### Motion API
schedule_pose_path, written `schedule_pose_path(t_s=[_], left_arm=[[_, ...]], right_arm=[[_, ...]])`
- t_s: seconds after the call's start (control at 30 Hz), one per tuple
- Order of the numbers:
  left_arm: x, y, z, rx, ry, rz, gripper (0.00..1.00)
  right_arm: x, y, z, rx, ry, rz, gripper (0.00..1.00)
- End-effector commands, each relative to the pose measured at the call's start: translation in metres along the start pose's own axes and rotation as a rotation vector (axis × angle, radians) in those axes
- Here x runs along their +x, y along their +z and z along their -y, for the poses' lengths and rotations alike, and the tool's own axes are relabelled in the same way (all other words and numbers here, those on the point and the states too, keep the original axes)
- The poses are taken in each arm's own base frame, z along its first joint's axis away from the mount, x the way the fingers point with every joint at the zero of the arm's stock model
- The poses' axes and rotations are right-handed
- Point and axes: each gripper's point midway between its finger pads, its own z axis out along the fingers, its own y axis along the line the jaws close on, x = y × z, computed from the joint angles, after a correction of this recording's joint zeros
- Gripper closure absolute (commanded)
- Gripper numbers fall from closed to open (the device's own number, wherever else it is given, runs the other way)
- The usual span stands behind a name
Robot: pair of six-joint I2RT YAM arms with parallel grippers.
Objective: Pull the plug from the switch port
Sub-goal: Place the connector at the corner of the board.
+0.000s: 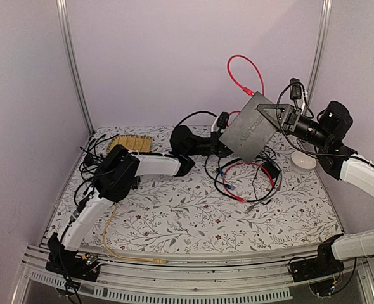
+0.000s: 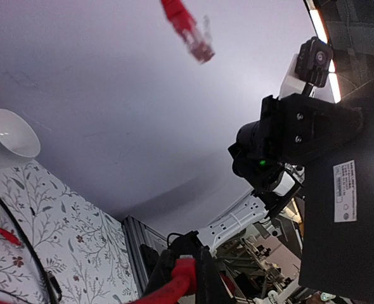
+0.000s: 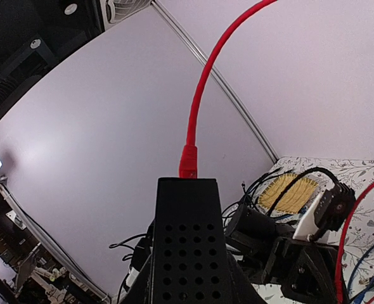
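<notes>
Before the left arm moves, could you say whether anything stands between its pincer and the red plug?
Nothing visible does: the red plug hangs in open air beyond the left pincer, shut on the red cable; the switch lies aside.

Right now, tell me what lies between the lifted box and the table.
Loose red and black cables on the table, under the box; the top view shows it.
</notes>
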Motion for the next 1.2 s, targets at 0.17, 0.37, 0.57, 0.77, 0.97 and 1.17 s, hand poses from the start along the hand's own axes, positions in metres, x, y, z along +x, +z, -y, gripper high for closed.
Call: schedule_pose_path(t_s=[0.17,0.37,0.57,0.77,0.97,1.17], left_arm=[[0.05,0.036,-0.041,0.056,-0.222,-0.037,1.0],[0.064,0.024,-0.071,-0.008,-0.294,-0.022,0.57],[0.057,0.016,-0.071,-0.089,-0.276,0.0,0.28],[0.051,0.011,-0.063,-0.132,-0.277,0.015,0.19],[0.049,0.01,-0.047,-0.192,-0.248,-0.003,0.02],[0.062,-0.001,-0.032,-0.246,-0.275,0.0,0.02]], right_arm=[[-0.024,-0.017,-0.023,0.001,-0.1,0.084,0.99],[-0.018,-0.018,-0.017,0.015,-0.086,0.078,0.99],[-0.018,-0.017,-0.015,0.015,-0.082,0.075,0.99],[-0.02,-0.015,-0.016,0.01,-0.082,0.07,0.99],[-0.023,-0.013,-0.018,0.004,-0.084,0.071,0.99],[-0.027,-0.011,-0.022,-0.006,-0.092,0.073,0.99]])
